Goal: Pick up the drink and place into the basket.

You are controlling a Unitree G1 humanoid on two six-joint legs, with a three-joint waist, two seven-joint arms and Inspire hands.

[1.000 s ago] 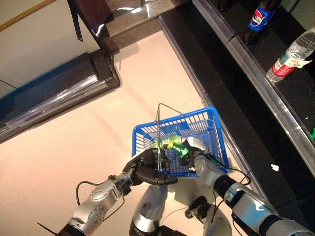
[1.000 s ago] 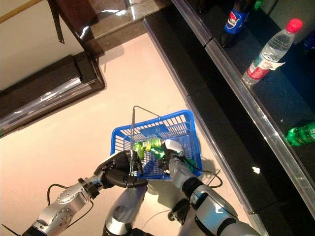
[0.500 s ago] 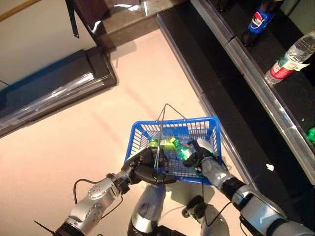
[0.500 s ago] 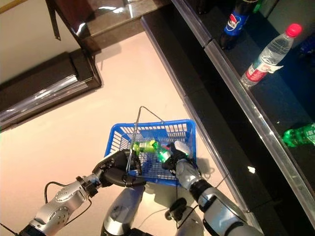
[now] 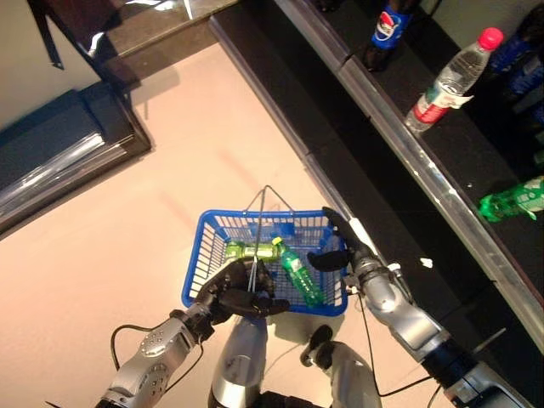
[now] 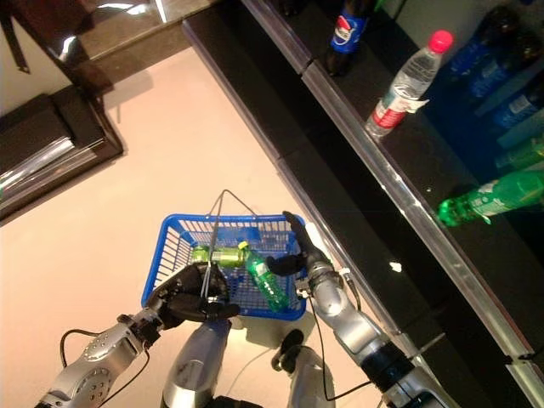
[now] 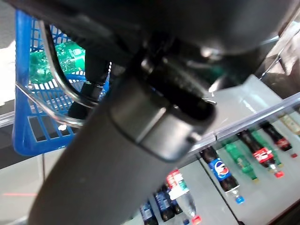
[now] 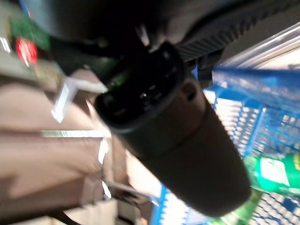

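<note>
My left robot hand (image 5: 234,293) is curled round the wire handles (image 5: 256,255) of the blue basket (image 5: 204,255), holding it above the floor (image 5: 127,221). Inside it lie two green drinks: one bottle (image 5: 299,276) slanting toward the near wall, another (image 5: 251,250) lying across behind it, the two close together. My right robot hand (image 5: 340,246) sits at the basket's right rim, fingers straight and spread, thumb pointing in over the bottles, holding nothing. On the dark shelf (image 5: 476,144) to my right stand a clear bottle (image 5: 446,81) and a cola bottle (image 5: 382,30); a green one (image 5: 514,198) stands upright too.
</note>
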